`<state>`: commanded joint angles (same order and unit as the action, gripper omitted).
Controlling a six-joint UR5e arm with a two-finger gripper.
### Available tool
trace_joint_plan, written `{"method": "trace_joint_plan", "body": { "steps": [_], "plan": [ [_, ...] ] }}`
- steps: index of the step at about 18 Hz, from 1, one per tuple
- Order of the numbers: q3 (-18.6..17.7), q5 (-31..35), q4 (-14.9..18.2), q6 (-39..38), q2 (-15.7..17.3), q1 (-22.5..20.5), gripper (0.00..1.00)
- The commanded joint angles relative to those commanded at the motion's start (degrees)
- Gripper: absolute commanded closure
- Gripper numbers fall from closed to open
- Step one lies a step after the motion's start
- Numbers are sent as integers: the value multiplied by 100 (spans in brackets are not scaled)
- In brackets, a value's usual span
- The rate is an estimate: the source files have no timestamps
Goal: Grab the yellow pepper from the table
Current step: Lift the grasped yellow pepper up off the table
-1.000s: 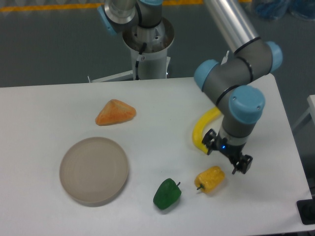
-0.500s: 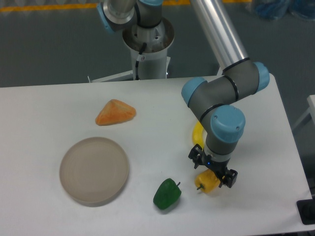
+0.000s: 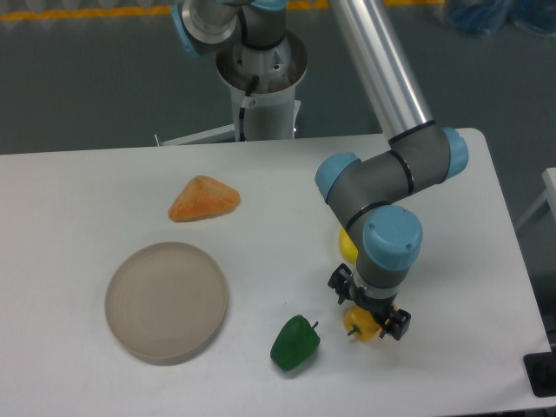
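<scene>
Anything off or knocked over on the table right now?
Nothing stands out. The gripper sits over the yellow pepper; the green pepper, beige plate and orange wedge lie apart on the table. The banana is mostly hidden behind the arm.

A robotics lab is indicated. A pedestal-mounted arm (image 3: 382,95) is seen at a white desk (image 3: 78,191). Grey flooring with yellow tape (image 3: 87,12) is visible behind.
</scene>
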<state>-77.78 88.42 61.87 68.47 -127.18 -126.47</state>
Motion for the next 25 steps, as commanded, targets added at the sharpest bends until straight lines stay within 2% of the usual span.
{"method": "trace_joint_plan", "body": {
  "steps": [2, 3, 4, 8, 9, 13, 15, 18, 23, 25],
  "plan": [
    [35, -44, 9, 79, 35, -9, 79],
    [53, -61, 18, 79, 61, -9, 93],
    [53, -70, 26, 88, 105, -35, 95],
    [44, -26, 132, 70, 456, -53, 95],
    [44, -26, 410, 70, 657, -88, 95],
    [70, -26, 1378, 332, 1124, -368, 97],
    [62, 9, 1590, 701, 1256, -474, 97],
    [-35, -44, 1635, 1588, 1318, -799, 97],
    [-88, -44, 1574, 2328, 1231, -923, 98],
    [-88, -61, 1565, 2356, 1195, -914, 100]
  ]
}}
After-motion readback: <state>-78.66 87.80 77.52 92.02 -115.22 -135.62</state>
